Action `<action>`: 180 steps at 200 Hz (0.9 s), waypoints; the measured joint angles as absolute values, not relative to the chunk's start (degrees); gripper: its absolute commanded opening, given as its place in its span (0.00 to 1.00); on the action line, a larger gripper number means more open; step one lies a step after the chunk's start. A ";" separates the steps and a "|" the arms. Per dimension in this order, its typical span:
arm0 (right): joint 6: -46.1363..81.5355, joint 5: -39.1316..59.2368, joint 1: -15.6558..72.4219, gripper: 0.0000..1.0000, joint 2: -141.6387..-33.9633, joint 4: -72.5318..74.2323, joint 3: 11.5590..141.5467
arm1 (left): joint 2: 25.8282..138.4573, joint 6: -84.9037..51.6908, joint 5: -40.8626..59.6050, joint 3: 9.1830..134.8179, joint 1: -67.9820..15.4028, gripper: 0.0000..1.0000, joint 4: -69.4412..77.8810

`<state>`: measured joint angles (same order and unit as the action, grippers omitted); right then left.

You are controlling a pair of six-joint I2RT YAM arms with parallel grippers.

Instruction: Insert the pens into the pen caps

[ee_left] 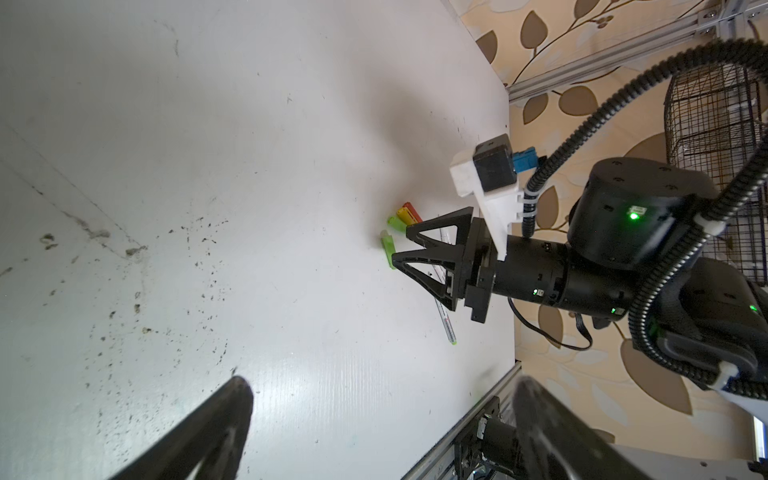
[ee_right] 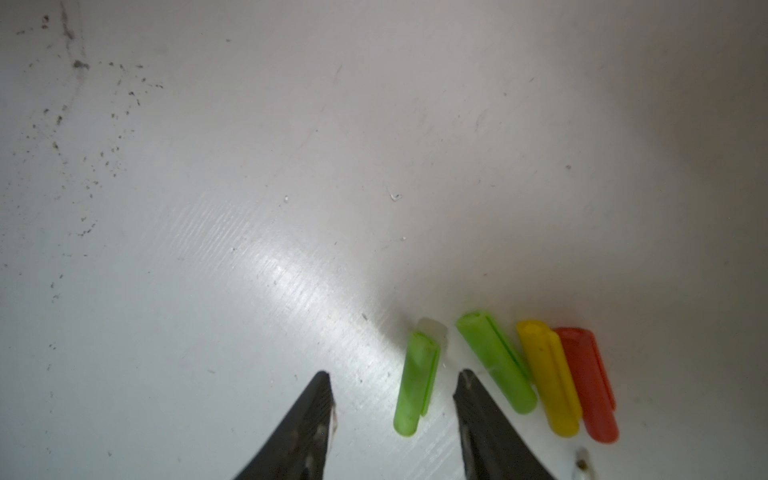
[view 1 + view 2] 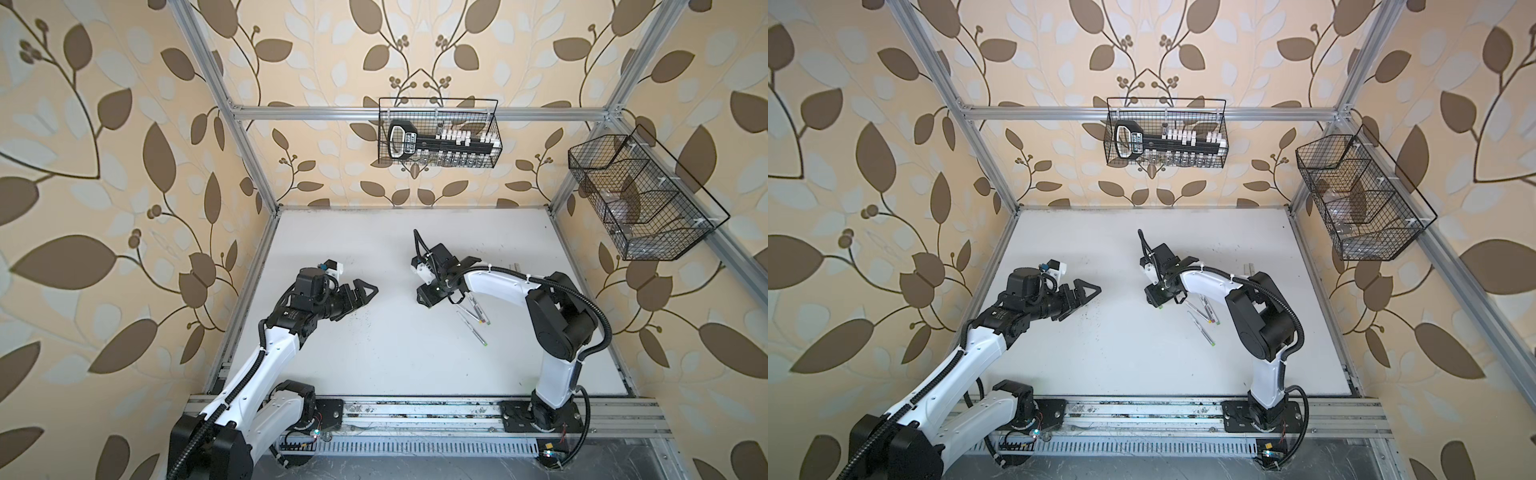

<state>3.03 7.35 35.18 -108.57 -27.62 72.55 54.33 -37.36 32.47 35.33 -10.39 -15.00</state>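
Note:
Several pen caps lie side by side on the white table: a lime green cap (image 2: 417, 384), a second lime green one (image 2: 496, 362), a yellow one (image 2: 548, 376) and a red one (image 2: 590, 384). A pale cap (image 2: 434, 328) peeks out behind the first. My right gripper (image 2: 395, 377) (image 3: 440, 301) points down, open, its jaws either side of the first green cap with gaps on both sides. Several thin white pens (image 3: 473, 320) (image 3: 1202, 320) lie just right of it. My left gripper (image 1: 380, 380) (image 3: 372, 296) hovers open and holds nothing, to the left of the caps.
A wire basket (image 3: 438, 133) holding a black tool hangs on the back wall, and another wire basket (image 3: 640, 195) hangs on the right wall. A metal rail (image 3: 415, 411) runs along the table's front edge. Dark specks mark the table near the left gripper.

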 measured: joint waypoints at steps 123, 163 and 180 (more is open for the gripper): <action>3.60 7.33 35.48 0.50 -112.97 -29.50 75.83 | 54.33 -37.28 32.49 35.33 -10.39 0.99 -15.03; 3.40 8.51 36.49 0.51 -114.43 -30.20 77.25 | 54.33 -37.15 32.49 35.33 -10.39 0.99 -15.05; 3.38 8.86 36.88 0.51 -114.54 -30.57 77.25 | 54.33 -37.15 32.49 35.33 -10.39 0.99 -15.05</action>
<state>3.38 8.86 36.88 -114.54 -30.57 77.25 54.33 -37.15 32.49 35.33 -10.39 -15.05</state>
